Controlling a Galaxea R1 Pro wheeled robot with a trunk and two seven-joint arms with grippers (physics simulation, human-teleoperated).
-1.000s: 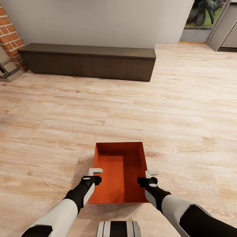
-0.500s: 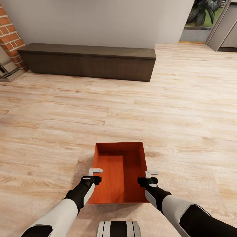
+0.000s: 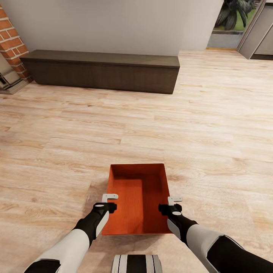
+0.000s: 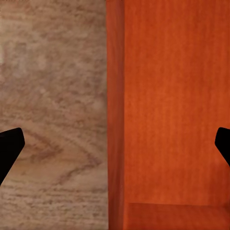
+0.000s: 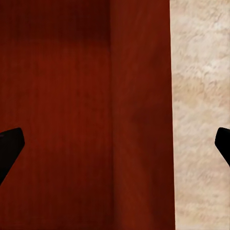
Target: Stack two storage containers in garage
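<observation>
**Lower centre of head view: one container between two open end effectors**

Low in the head view, an orange-red storage container (image 3: 137,197) sits on the light wood-plank floor (image 3: 197,125) of the living room, open top up, long side running away from the robot. Left end effector (image 3: 109,201) hangs over the container's left wall, right end effector (image 3: 173,203) over its right wall. Both are spread wide. In the left wrist view the fingertips (image 4: 9,146) stand far apart with the container wall (image 4: 115,115) between them, one side over wood, the other over the container's inside. Same in the right wrist view: fingertips (image 5: 9,143) wide apart, wall (image 5: 141,115) between them. Neither grips anything; contact with the walls cannot be told.

Upper left of the head view: long dark low cabinet (image 3: 100,71) against a pale wall (image 3: 113,22), red brick fireplace (image 3: 11,41) at the far left edge. Upper right: a doorway with green plants (image 3: 233,13) beyond.
</observation>
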